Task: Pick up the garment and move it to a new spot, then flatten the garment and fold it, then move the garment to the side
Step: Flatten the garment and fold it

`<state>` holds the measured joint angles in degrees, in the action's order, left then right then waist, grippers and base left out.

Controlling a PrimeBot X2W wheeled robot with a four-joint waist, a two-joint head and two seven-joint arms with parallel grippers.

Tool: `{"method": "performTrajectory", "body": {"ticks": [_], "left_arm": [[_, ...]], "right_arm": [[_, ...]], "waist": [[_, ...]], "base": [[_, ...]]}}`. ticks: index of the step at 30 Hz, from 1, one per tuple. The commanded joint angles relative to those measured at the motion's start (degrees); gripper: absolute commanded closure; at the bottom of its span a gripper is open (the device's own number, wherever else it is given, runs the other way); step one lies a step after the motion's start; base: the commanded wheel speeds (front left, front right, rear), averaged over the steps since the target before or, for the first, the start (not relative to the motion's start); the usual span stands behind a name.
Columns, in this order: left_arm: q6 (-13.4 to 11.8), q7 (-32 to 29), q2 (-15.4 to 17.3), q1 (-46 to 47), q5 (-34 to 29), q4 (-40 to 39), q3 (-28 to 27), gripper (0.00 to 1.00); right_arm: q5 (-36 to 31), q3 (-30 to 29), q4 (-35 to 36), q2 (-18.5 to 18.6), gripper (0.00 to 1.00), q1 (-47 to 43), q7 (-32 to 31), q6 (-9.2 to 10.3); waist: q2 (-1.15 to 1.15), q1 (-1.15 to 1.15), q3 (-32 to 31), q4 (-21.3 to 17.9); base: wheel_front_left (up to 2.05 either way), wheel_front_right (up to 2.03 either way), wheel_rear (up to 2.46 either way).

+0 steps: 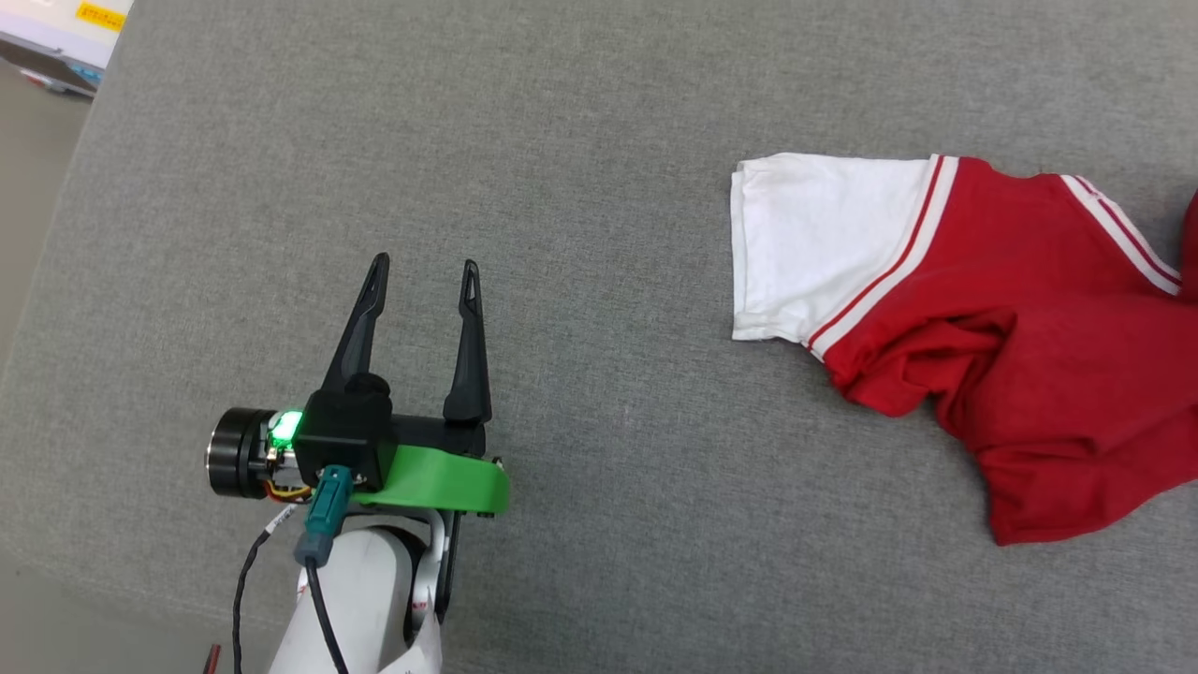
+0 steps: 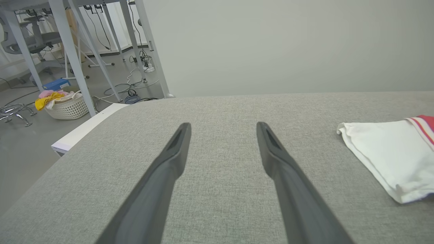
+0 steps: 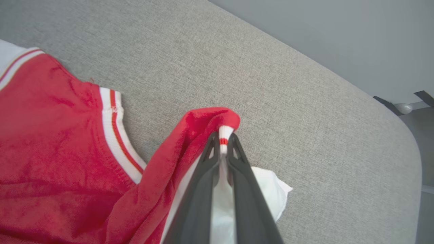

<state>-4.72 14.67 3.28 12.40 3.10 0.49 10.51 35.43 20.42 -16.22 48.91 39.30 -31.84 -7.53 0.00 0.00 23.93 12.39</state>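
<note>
Your right gripper point(image 3: 223, 139) is clamped on the striped trim point(image 3: 223, 133) of the shirt point(image 1: 1011, 328), with only a thin pinch of cloth between the fingertips. The shirt lies crumpled on the right part of the table point(image 1: 562, 140), one white sleeve point(image 1: 814, 243) spread flat toward the middle. Your left gripper point(image 1: 424, 262) hangs open over bare table, well apart from the sleeve and holding nothing.

The main risk is that pinch: it sits at the very tips, so a quick lift or a drag against the rough table cover may pull the trim free. Holding from one point also lets the shirt hang twisted and bunch further, which makes flattening harder. In the right wrist view the table's rounded corner is near, so if you carry the shirt that way, the loose part may slide over the edge.
</note>
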Motion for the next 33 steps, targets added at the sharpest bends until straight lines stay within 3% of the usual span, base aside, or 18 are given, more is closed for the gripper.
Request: {"method": "performTrajectory", "body": {"ticks": [1,6,11,12,13,14,24,28,33], "left_arm": [[0.0,0.3,-0.3,1.1,0.7,0.0,0.1,0.0],[-0.5,0.3,-0.4,1.6,0.9,0.3,0.4,0.0],[-1.0,0.3,-0.4,1.1,0.8,0.8,0.0,0.0],[-1.1,0.3,-0.4,1.0,0.8,0.9,-0.1,0.0],[-1.0,0.3,-0.4,0.8,0.7,1.0,-0.3,0.0],[-1.0,0.3,-0.4,0.7,0.6,1.1,-0.5,0.0],[-0.4,0.3,0.7,-1.8,-0.6,1.2,-3.1,0.0],[-0.4,0.3,0.9,-3.1,-0.8,0.9,-3.6,0.0],[-0.2,0.3,0.9,-4.2,-1.0,0.3,-3.9,0.0]], "right_arm": [[-0.4,1.4,-2.1,-1.2,1.0,1.4,0.3,0.04],[0.3,7.6,-10.1,-4.6,1.0,3.9,1.0,0.04],[2.7,11.2,-14.9,-5.5,1.0,4.3,3.5,0.04],[2.9,11.6,-15.4,-5.3,0.95,4.5,5.1,0.04],[3.2,11.8,-15.7,-5.1,0.57,4.6,6.6,0.04],[3.2,11.9,-15.8,-5.0,0.0,4.7,8.9,0.04],[-1.1,5.0,-13.7,-7.5,0.0,0.9,33.0,0.04],[-3.3,-0.7,-11.3,-9.2,0.0,-2.6,36.9,0.04],[-5.6,-8.3,-6.2,-9.0,0.0,-5.8,35.9,0.04]], "waist": [[0.0,0.0,2.4,1.9],[0.0,0.0,2.8,2.3],[0.0,0.0,1.6,1.6],[0.0,0.0,1.1,1.3],[0.0,0.0,0.7,1.1],[0.0,0.0,0.0,0.8],[0.0,0.0,-5.6,-3.5],[0.0,0.0,-7.2,-4.7],[0.0,0.0,-7.8,-5.2]], "base": [[0.0,0.0,0.0],[0.0,0.0,0.0],[0.0,0.0,0.0],[0.0,0.0,0.0],[0.0,0.0,0.0],[0.0,0.0,0.0],[0.0,0.0,0.0],[0.0,0.0,0.0],[0.0,0.0,0.0]]}}
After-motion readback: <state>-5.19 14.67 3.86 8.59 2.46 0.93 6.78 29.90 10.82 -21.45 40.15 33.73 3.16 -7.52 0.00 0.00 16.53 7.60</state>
